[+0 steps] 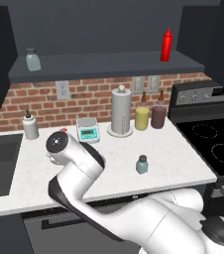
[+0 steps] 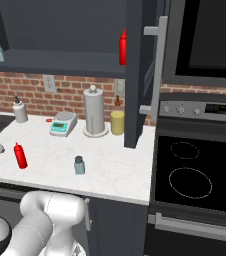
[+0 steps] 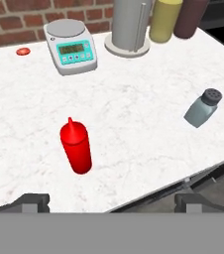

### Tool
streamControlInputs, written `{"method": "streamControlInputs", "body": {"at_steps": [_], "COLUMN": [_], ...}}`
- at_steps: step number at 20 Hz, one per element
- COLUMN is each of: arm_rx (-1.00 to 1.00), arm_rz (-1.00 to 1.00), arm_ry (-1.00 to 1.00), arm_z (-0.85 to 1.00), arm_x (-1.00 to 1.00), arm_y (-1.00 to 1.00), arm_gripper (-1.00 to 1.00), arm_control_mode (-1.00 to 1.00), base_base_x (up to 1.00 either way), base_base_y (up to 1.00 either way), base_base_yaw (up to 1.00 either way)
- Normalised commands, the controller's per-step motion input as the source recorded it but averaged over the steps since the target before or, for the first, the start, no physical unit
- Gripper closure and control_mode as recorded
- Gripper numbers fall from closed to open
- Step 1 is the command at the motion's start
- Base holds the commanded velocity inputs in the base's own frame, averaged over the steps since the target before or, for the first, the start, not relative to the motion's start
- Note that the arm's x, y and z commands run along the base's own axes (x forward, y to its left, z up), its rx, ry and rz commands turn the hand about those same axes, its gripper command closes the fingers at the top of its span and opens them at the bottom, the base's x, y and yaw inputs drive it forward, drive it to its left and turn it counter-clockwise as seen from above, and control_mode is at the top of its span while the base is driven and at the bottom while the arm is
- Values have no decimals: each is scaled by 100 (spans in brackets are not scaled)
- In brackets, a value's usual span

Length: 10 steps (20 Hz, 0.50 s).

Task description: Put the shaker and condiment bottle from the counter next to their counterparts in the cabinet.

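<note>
End effector (image 3: 112,201) spread above unlabeled condiment bottle (image 3: 76,147).

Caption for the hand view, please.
Open pincer hovers above the counter's red condiment bottle, shaker off to one side.

counter (image 3: 134,124): white marble look, matt | condiment bottle (image 3: 76,147): glossy red plastic | shaker (image 3: 201,107): translucent, dark cap

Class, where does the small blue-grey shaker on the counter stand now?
The small blue-grey shaker with a dark cap stands upright on the white counter, right of the red squeeze bottle, near the front edge.
</note>
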Motion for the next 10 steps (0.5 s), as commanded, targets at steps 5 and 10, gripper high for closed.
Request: {"method": "streamControlInputs", "body": {"at_steps": [5,10], "arm_rx": [0,0], "arm_rz": [0,0], "arm_ry": [0,0], "arm_z": [-6,-1], "arm_x": [20,15], "arm_y": [-3,-7], "arm_gripper": [-100,-100], "arm_control_mode": [-100,-100], "base_base_x": [0,0], "base_base_y": [0,0], "base_base_yaw": [0,0]}}
